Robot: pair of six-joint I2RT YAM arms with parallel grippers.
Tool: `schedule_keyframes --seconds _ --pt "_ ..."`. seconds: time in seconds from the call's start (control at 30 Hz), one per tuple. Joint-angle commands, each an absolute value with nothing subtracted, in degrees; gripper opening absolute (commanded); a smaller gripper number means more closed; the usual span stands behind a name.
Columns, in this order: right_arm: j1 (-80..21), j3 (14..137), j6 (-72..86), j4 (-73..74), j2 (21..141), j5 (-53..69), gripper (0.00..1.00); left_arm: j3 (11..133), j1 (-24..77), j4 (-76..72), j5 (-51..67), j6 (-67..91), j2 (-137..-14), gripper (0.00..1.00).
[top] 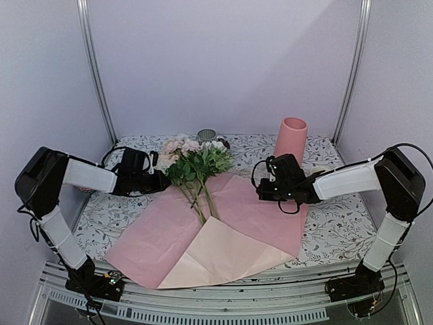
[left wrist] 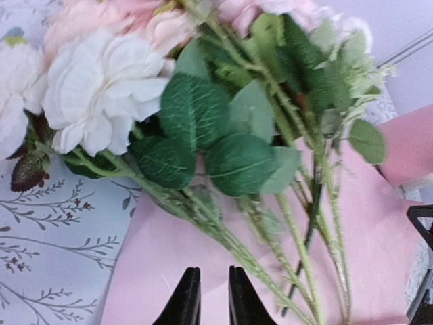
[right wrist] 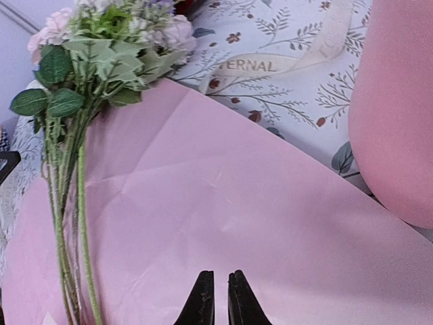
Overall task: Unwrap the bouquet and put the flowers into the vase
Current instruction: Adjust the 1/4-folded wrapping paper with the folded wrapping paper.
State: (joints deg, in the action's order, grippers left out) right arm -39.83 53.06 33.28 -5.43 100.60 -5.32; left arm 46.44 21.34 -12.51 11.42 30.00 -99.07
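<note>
The bouquet lies unwrapped: the flowers (top: 195,164), pink and white heads with green leaves and long stems, rest on the opened pale pink paper (top: 223,233). The cream ribbon (right wrist: 284,64) lies loose on the cloth behind the paper. The pink vase (top: 291,139) stands upright at the back right and fills the right edge of the right wrist view (right wrist: 396,108). My left gripper (left wrist: 214,269) hovers just left of the stems (left wrist: 270,257), slightly open and empty. My right gripper (right wrist: 220,273) is over bare paper (right wrist: 223,203) to the right of the stems (right wrist: 67,223), its jaws a narrow gap apart, holding nothing.
A floral tablecloth (top: 338,230) covers the table. A small grey round object (top: 206,135) sits at the back behind the flower heads. Metal frame posts (top: 95,68) rise at both back corners. The paper hangs toward the front table edge.
</note>
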Motion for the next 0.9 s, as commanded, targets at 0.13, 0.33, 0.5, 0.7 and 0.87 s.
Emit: schedule_keyframes --seconds 0.13,0.33,0.5,0.7,0.87 --pt "-40.0 50.4 27.0 -9.7 97.8 8.1 0.11 39.1 26.7 -8.2 17.8 26.1 -81.9 0.21" --pt "-42.3 51.5 25.7 -9.6 99.6 11.9 0.11 34.1 34.7 -3.2 19.1 25.5 -74.0 0.21" --pt "-44.5 53.0 25.6 -8.9 102.3 12.3 0.12 31.1 42.2 2.3 15.8 27.6 -69.9 0.23" --pt "-45.1 57.2 25.8 -5.0 108.7 12.3 0.13 28.1 47.9 4.7 15.3 30.9 -70.4 0.24" --pt "-45.2 59.8 26.5 -2.8 112.3 11.2 0.13 28.2 53.1 4.7 17.6 30.9 -73.7 0.23"
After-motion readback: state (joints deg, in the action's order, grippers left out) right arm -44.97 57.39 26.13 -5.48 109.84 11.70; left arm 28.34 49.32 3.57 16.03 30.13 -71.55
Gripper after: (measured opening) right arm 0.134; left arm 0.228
